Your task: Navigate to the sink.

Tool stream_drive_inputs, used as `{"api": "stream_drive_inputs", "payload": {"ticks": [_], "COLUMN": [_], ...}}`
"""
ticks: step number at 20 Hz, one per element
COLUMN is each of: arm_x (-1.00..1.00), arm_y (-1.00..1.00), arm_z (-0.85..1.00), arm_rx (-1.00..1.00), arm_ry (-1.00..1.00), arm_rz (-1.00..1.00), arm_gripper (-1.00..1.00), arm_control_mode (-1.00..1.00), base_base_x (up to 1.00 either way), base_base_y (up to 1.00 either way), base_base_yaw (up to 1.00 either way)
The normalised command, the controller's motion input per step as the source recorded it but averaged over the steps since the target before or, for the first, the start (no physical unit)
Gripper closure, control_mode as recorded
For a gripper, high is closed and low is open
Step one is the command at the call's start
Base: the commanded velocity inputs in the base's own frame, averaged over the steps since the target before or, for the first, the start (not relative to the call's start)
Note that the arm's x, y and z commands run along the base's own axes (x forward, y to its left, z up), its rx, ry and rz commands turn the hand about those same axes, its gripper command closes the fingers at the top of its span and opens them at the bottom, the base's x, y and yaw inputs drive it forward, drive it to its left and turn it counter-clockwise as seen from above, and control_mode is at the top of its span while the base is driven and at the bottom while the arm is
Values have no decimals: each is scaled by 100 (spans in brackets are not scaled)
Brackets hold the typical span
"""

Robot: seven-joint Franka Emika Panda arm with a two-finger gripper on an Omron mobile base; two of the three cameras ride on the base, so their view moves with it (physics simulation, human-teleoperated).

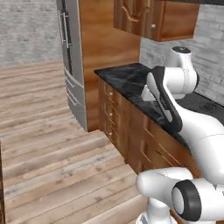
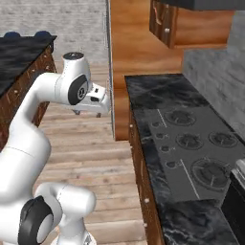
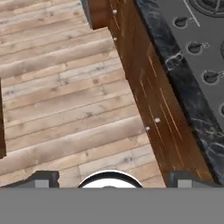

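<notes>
The black double-basin sink is out of view. My gripper point(image 2: 106, 102) hangs above the wood floor, just left of the counter's front edge and level with the stovetop. Seen from the hand, its two dark fingertips point(image 3: 42, 179) stand far apart near the bottom edge with nothing between them, so the gripper point(image 3: 113, 180) is open. That view looks down on floor planks and the brown cabinet fronts point(image 3: 151, 87).
A grey stovetop point(image 2: 191, 143) with round burners and knobs lies in the black marble counter point(image 2: 158, 91) on my right. A steel fridge point(image 1: 72, 65) stands at the counter's far end. Upper cabinets point(image 1: 153, 17) hang above. A dark-topped island point(image 2: 19, 57) stands left. Wood floor point(image 1: 43, 131) stretches between.
</notes>
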Motion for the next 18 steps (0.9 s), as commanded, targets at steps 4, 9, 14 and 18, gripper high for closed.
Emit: {"api": "stream_drive_inputs", "payload": {"ticks": [4, 9, 14, 18], "arm_x": [0, 0, 0, 0], "arm_y": [0, 0, 0, 0], "arm_z": [0, 0, 0, 0], "arm_rx": [0, 0, 0, 0], "arm_ry": [0, 0, 0, 0], "arm_rz": [0, 0, 0, 0], "arm_gripper": [-100, -100, -100, -100], "arm_control_mode": [100, 100, 100, 100], "base_base_x": [0, 6, 6, 7], "base_base_y": [7, 8, 9, 23], "base_base_yaw": [100, 96, 95, 91]}}
